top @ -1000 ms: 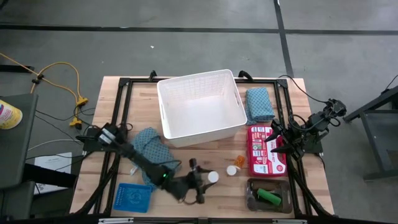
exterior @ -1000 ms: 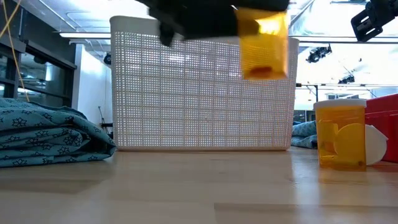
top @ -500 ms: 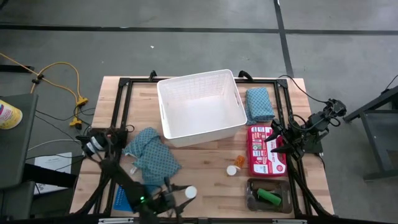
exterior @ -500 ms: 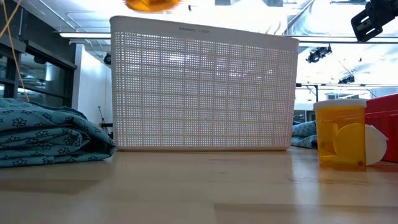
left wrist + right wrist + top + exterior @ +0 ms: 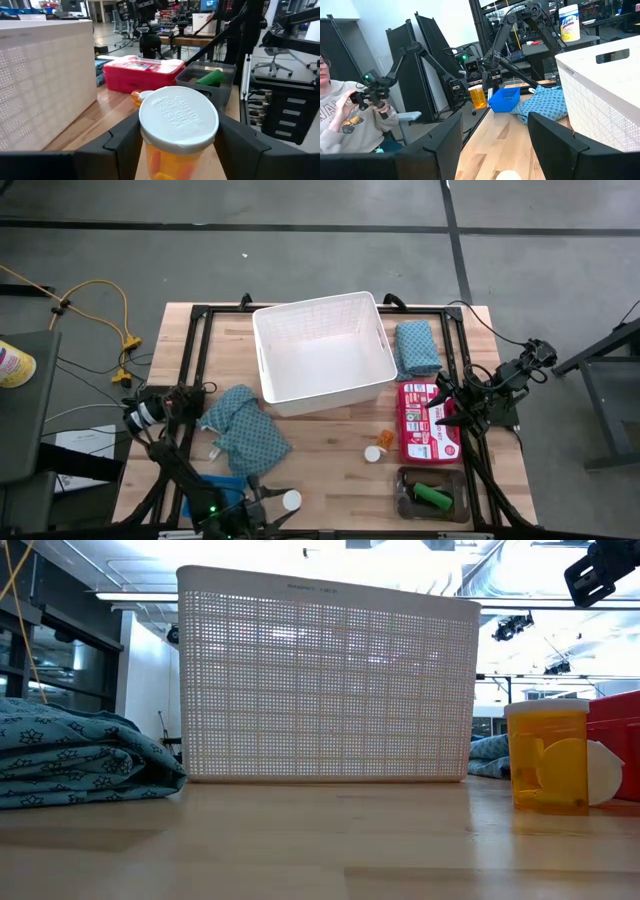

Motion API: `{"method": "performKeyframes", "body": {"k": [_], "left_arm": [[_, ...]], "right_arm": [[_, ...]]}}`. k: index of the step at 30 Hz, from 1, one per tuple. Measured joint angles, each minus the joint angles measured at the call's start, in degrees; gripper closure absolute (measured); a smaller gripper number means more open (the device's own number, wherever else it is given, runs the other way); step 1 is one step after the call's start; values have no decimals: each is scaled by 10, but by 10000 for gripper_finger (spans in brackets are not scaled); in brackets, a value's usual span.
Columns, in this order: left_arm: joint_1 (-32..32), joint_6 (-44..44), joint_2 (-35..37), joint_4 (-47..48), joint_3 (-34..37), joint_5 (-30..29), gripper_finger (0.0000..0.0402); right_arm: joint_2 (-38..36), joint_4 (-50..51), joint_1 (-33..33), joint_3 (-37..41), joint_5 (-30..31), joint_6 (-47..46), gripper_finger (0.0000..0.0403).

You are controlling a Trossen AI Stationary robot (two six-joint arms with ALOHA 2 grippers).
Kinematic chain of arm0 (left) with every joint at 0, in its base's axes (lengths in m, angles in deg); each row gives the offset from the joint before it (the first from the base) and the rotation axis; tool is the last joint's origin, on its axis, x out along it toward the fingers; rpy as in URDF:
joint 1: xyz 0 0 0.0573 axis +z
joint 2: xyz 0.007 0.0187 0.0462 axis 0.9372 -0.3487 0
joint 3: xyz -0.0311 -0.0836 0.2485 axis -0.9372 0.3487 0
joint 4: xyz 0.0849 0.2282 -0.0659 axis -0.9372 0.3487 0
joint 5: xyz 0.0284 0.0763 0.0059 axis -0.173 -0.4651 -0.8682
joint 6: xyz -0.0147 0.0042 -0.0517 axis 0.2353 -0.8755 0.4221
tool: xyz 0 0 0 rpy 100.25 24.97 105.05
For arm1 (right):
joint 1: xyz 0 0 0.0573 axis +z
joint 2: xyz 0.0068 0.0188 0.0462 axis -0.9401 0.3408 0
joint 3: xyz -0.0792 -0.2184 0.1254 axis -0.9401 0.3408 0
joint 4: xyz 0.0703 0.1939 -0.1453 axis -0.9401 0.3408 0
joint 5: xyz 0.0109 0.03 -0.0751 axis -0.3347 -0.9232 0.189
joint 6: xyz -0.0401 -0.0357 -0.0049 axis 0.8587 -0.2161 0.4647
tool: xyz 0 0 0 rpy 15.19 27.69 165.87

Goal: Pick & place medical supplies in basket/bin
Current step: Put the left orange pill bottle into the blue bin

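Note:
An orange pill bottle (image 5: 170,162) with a white cap (image 5: 291,500) sits in my left gripper (image 5: 283,501), which is shut on it at the table's near edge, just right of the blue mesh tray (image 5: 216,490). The white basket (image 5: 322,348) stands at the far middle. One teal cloth (image 5: 245,430) lies in front of it to the left, and another (image 5: 417,347) lies to its right. A second orange bottle (image 5: 547,755) stands by the red kit (image 5: 428,420). My right gripper (image 5: 441,402) waits open over the kit's right side. My left gripper pinches the bottle's orange body just under the cap (image 5: 165,150) between its two fingers (image 5: 125,145). The fingers lie level and come from the table's left. The bottle stands upright in the hold, cap up, lifted clear of the table (image 5: 477,96).
A grey tray (image 5: 432,495) holding a green piece (image 5: 433,497) sits at the near right. A white cap (image 5: 372,453) lies near the red kit. A person (image 5: 350,125) sits beyond the table's left side. There is bare wood between the cloth and the grey tray.
My left gripper has swung along the near edge toward the table's left, carrying the bottle from the near middle to beside the blue tray. The bottle has stayed upright in the hold and has gone out of the low view.

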Motion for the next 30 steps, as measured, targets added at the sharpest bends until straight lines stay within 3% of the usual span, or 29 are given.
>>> {"method": "performKeyframes", "body": {"k": [10,15,24,27,30], "left_arm": [[66,-9,3,6,0,185,195],[86,-44,36,44,0,262,195],[136,-69,88,94,22,451,195],[147,-78,108,63,68,463,195],[149,-91,116,-42,131,471,195]], "right_arm": [[0,0,0,0,0,0,192],[0,0,0,0,0,0,192],[0,0,0,0,0,0,192],[0,0,0,0,0,0,192],[0,0,0,0,0,0,192]]}}
